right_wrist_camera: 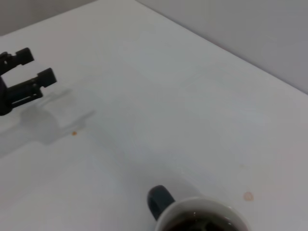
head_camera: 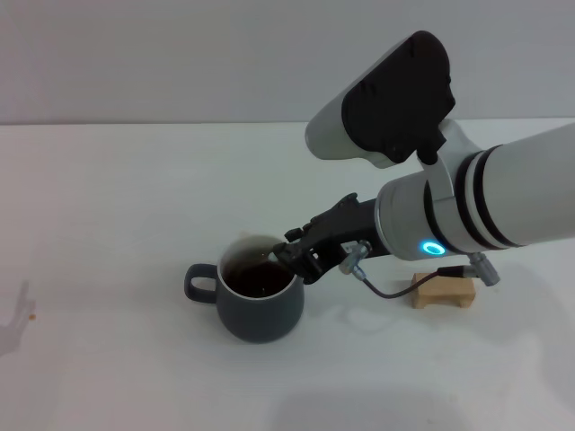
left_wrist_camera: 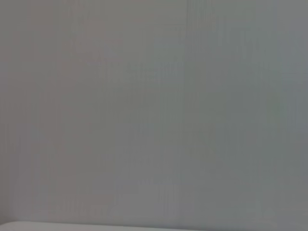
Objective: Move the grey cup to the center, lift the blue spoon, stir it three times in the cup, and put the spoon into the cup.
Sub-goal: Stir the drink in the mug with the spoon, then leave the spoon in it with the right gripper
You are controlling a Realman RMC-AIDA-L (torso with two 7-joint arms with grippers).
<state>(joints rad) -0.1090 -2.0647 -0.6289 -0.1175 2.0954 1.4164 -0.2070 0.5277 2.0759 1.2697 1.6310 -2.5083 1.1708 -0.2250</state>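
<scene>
The grey cup [head_camera: 259,298] stands nearest on the white table [head_camera: 108,206], its loop handle [head_camera: 199,284] turned to the robot's left and dark brown liquid [head_camera: 258,278] showing inside the white wall. The right gripper [head_camera: 289,258] reaches in from the right and sits right at the cup's rim, over the liquid; whether its jaws are parted or closed on anything cannot be told, and the blue spoon is not clearly visible. Behind the right arm a small wooden block [head_camera: 443,291] rests on the table. Well apart, on the robot's left, the left gripper [right_wrist_camera: 30,79] hangs above the table with its fingers spread, holding nothing.
</scene>
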